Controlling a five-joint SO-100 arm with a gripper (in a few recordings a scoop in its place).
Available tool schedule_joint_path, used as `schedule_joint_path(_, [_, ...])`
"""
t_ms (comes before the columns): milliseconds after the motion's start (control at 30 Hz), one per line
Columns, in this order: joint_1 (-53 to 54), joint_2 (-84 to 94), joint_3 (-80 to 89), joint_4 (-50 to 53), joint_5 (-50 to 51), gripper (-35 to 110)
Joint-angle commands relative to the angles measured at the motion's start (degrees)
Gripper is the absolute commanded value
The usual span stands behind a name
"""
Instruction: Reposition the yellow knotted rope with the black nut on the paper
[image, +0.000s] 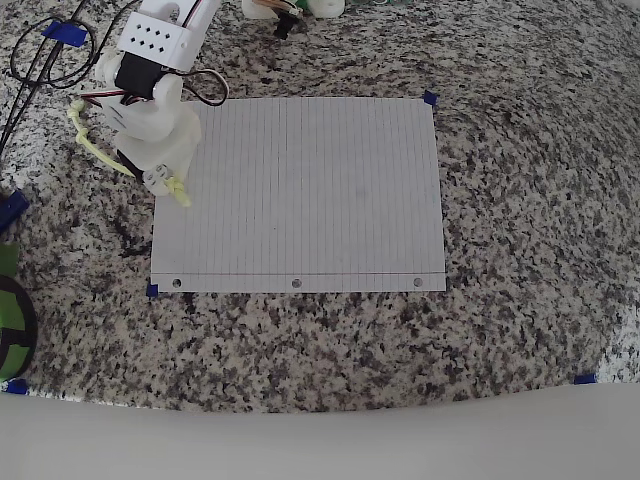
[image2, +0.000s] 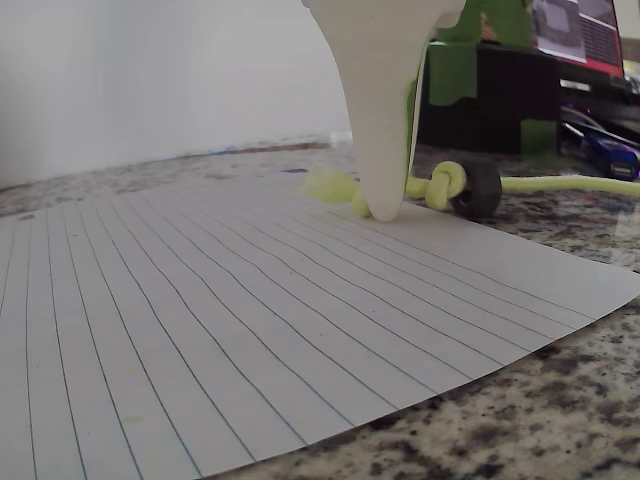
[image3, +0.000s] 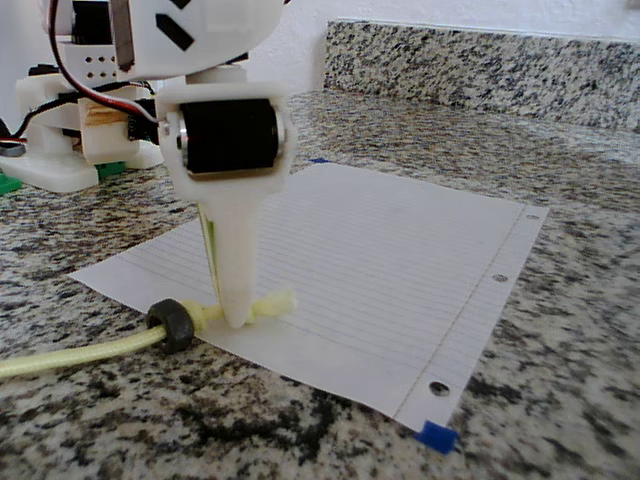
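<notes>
Up close, rope end: the yellow rope (image3: 110, 345) has its frayed tip and knot just over the paper's (image3: 400, 260) edge, the black nut (image3: 172, 324) at that edge.
Claw: the claw (image3: 235, 318) is pinched on the rope beside the nut.
Lie of rope: its length trails off the sheet across the granite counter (image3: 560, 330), away from the paper's middle.

Speckled granite countertop (image: 520, 200) with matching backsplash (image3: 480, 60), plain white wall (image2: 150, 80)
</notes>
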Motion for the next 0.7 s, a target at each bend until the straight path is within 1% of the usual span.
schedule_joint_path(0, [0.4,0.5,-1.5,0.3,-0.1,0])
schedule_joint_path(133, [1.2,2.8,-1.4,0.4,-0.4,0])
schedule_joint_path(333, [3.0,12.7,-0.9,-0.3,-0.8,0])
schedule_joint_path(500, [4.6,23.6,7.3,-9.1,-0.9,0])
schedule_joint_path(667, [6.1,35.8,17.1,-15.4,-0.6,0])
